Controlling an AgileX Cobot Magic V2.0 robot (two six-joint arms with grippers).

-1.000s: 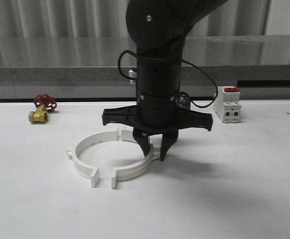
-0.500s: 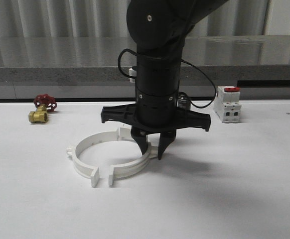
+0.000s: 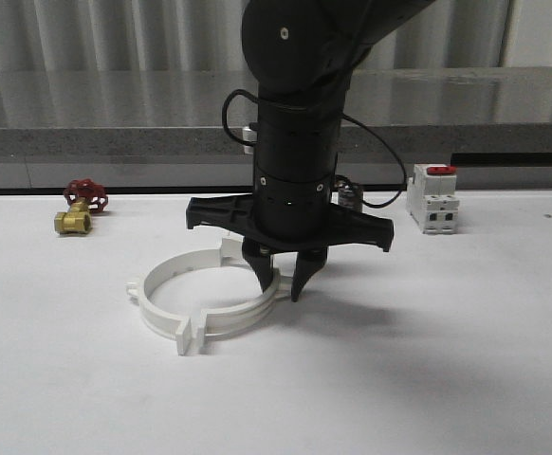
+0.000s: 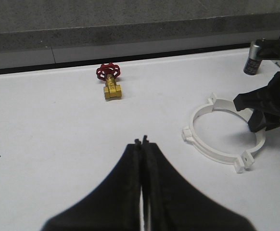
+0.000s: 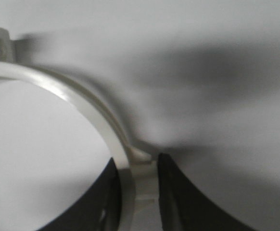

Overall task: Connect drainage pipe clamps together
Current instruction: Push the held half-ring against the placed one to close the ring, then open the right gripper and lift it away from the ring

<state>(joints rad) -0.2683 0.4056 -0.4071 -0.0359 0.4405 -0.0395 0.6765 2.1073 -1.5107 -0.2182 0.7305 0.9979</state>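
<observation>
- The right end effector [image 3: 285,282] points straight down at the white desk [image 3: 428,360], its two dark fingers [image 5: 176,197] narrowed onto the wall of the right-hand drainage pipe clamp [image 3: 257,308]: one finger stands inside the ring, the other outside it.
- In the right wrist view the white band of that clamp, with a small outer lug [image 5: 142,155], sits squeezed between the two dark fingers, touching both.
- The left-hand drainage pipe clamp [image 3: 157,289] lies flat on the desk to the left of the right end effector; the two halves together read as one wide ring.
- On the near side, down and left of the right end effector, the flat end tabs [image 3: 192,336] of the two halves stand close side by side (a narrow gap can be seen between them from the front).
- The far tabs lie just behind the right end effector and are partly hidden by it, so whether they meet cannot be told.
- The left end effector [image 4: 141,141] hangs above bare desk with its fingers closed together, nothing between them; the ring lies well apart from it, beyond and to its right.
- A brass valve with a red handwheel [image 3: 80,207] sits far to the left of the right end effector, toward the back of the desk.
- A white switch with a red top [image 3: 432,198] stands upright to the right of the right end effector, also toward the back.
- A small dark cylinder [image 4: 251,58] stands behind the right arm (what it is stays unclear).
</observation>
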